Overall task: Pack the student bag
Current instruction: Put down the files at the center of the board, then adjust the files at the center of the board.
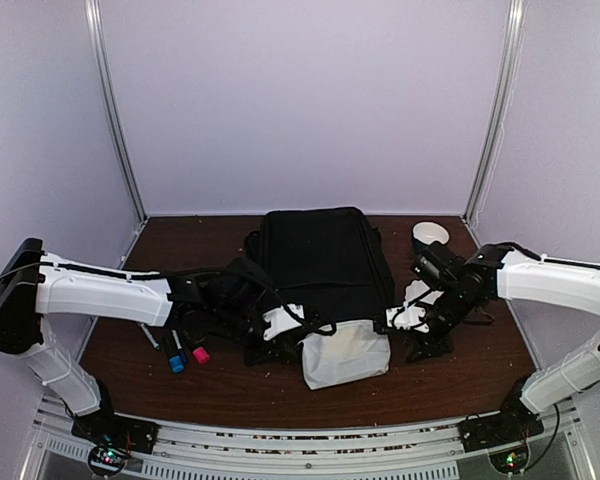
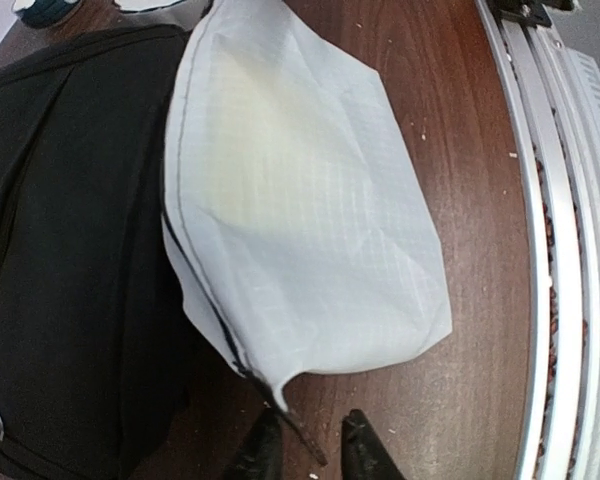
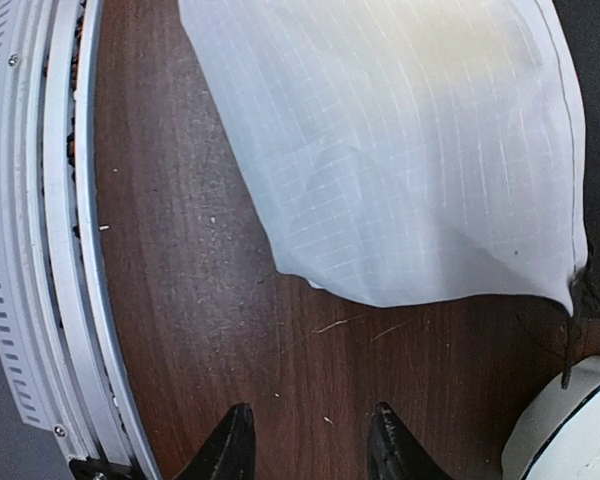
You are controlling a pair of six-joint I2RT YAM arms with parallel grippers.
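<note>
The student bag point(image 1: 320, 255), a large black backpack, lies flat mid-table. A white ripstop pouch point(image 1: 345, 355) rests against its near edge, partly on the wood. My left gripper point(image 1: 302, 325) sits at the pouch's left corner. In the left wrist view it point(image 2: 310, 450) is open, and the pouch's point(image 2: 300, 200) black zipper tail point(image 2: 302, 432) lies loose between the fingers beside the bag point(image 2: 70, 250). My right gripper point(image 1: 393, 322) is at the pouch's right side. In its own view it point(image 3: 310, 445) is open over bare wood, short of the pouch point(image 3: 400, 150).
A blue-capped marker point(image 1: 176, 362), a pink-capped marker point(image 1: 200, 353) and a dark pen point(image 1: 150, 337) lie left of the bag. A dark bowl with a white inside stands at the back right. The metal rail point(image 2: 560, 250) runs along the near table edge.
</note>
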